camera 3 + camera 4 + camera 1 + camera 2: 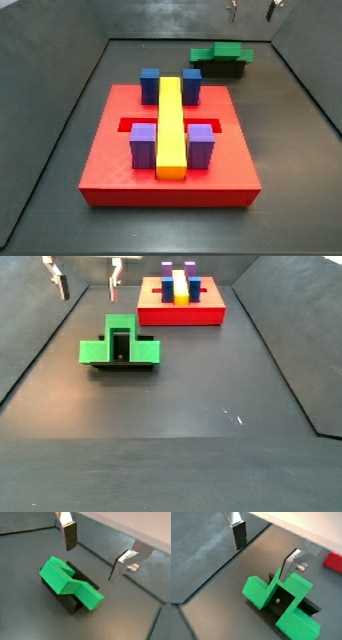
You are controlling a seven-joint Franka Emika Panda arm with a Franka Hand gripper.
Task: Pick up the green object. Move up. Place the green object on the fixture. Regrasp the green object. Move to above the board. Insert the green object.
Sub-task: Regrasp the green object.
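Observation:
The green object point(120, 348) rests on the dark fixture point(123, 365) on the floor, apart from the red board point(182, 314). It is a bright green notched block, seen in both wrist views point(67, 582) point(281, 602) and in a side view point(221, 53). My gripper point(86, 280) is open and empty, raised above and slightly beyond the green object. Its two silver fingers point(69, 537) stand wide apart with nothing between them. The gripper also shows at the edge of a side view point(253, 12).
The board point(167, 165) bears a long yellow bar point(171, 120), two blue blocks point(151, 84) and two purple blocks point(143, 145). Grey walls point(34, 346) surround the dark floor. A corner of the board shows in a wrist view point(333, 561).

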